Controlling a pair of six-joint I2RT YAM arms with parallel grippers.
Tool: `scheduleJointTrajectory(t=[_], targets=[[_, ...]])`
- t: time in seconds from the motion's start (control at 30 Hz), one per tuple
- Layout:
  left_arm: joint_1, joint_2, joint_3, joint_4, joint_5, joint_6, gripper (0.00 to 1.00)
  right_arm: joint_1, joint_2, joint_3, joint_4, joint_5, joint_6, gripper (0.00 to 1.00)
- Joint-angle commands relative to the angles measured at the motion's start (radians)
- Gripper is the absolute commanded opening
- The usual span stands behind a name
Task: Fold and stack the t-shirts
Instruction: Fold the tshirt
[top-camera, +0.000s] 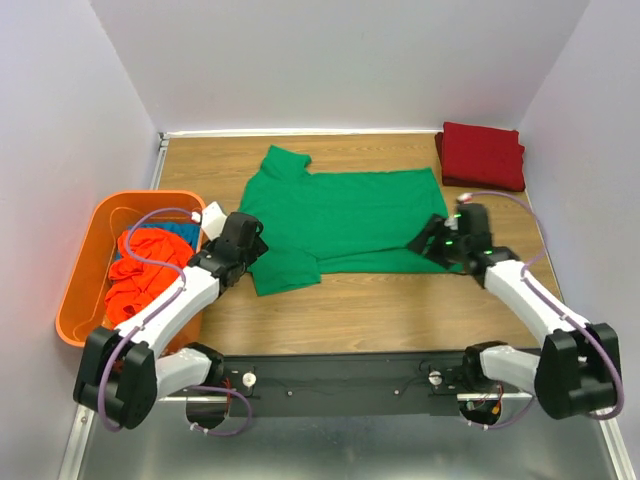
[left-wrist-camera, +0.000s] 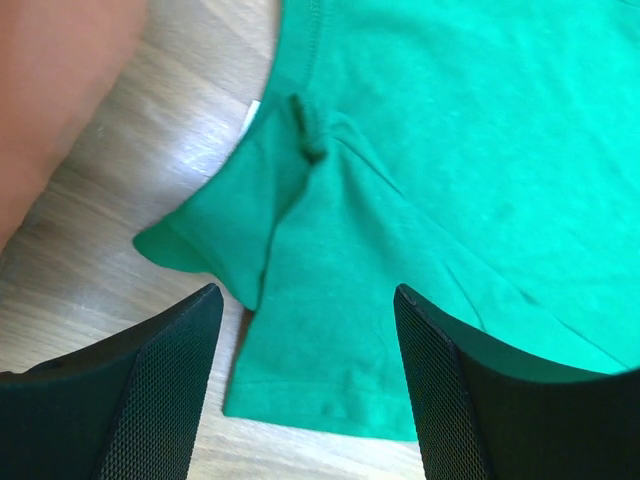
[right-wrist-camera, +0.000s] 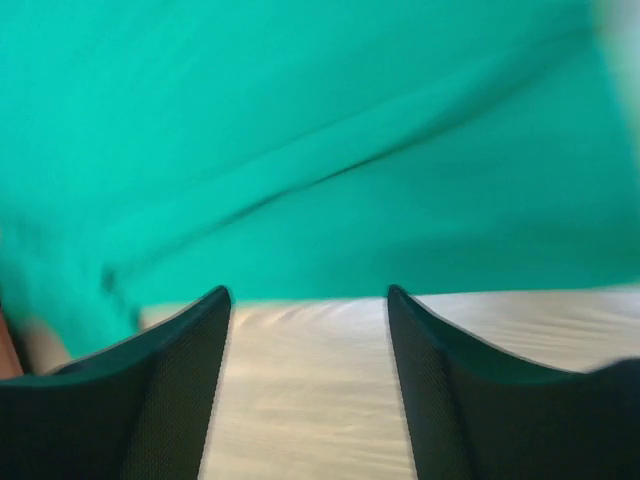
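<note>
Wood tabletop (top-camera: 380, 310), white walls around. I see the green t-shirt (top-camera: 350, 215) flat at centre, spread for folding, I judge. The left gripper (left-wrist-camera: 308, 298) hangs agape over its 8 o'clock sleeve and the right gripper (right-wrist-camera: 308, 298) gapes at the 4 o'clock hem; neither holds cloth. The dark red shirt (top-camera: 483, 155) sits folded at 1 o'clock, likely the stack. The orange bin (top-camera: 75, 290) crowds 9 o'clock; free room lies along 6.

The bright green t-shirt (top-camera: 345, 215) lay spread flat in the middle of the counter (top-camera: 400, 310), sleeves at its left end, the near one creased. The dark red t-shirt (top-camera: 483, 155) sat folded in the far right corner. The orange-red t-shirt (top-camera: 140, 278) lay crumpled in the bin (top-camera: 78, 295), with the blue t-shirt (top-camera: 183, 231) showing just behind it.
</note>
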Motion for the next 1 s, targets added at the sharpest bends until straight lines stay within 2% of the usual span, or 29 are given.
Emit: scheduleJointTrajectory(t=[0.0, 0.03, 0.13, 0.33, 0.5, 0.83, 0.9, 0.93, 0.97], targets=[[-0.009, -0.050, 0.011, -0.002, 0.047, 0.041, 0.77, 0.267, 0.010, -0.009, 0.109, 0.087, 0.076, 0.64], [-0.009, -0.063, 0.011, -0.001, 0.062, 0.044, 0.76, 0.374, 0.027, -0.012, 0.161, 0.102, 0.088, 0.62], [-0.020, -0.087, 0.014, 0.016, 0.079, 0.078, 0.75, 0.561, 0.130, 0.004, 0.264, 0.177, 0.111, 0.62], [-0.024, -0.155, 0.034, 0.047, 0.102, 0.132, 0.74, 0.775, 0.390, 0.123, 0.387, 0.257, 0.136, 0.58], [-0.024, -0.173, 0.071, 0.029, 0.094, 0.158, 0.74, 0.821, 0.506, 0.175, 0.428, 0.259, 0.165, 0.52], [-0.024, -0.175, 0.076, 0.047, 0.108, 0.170, 0.73, 0.875, 0.659, 0.237, 0.465, 0.277, 0.219, 0.52], [-0.024, -0.175, 0.074, 0.052, 0.110, 0.173, 0.73, 0.881, 0.673, 0.244, 0.471, 0.277, 0.229, 0.47], [-0.024, -0.172, 0.073, 0.053, 0.111, 0.176, 0.73, 0.881, 0.685, 0.246, 0.470, 0.274, 0.234, 0.40], [-0.024, -0.172, 0.073, 0.056, 0.113, 0.178, 0.73, 0.881, 0.690, 0.251, 0.470, 0.274, 0.238, 0.40]])
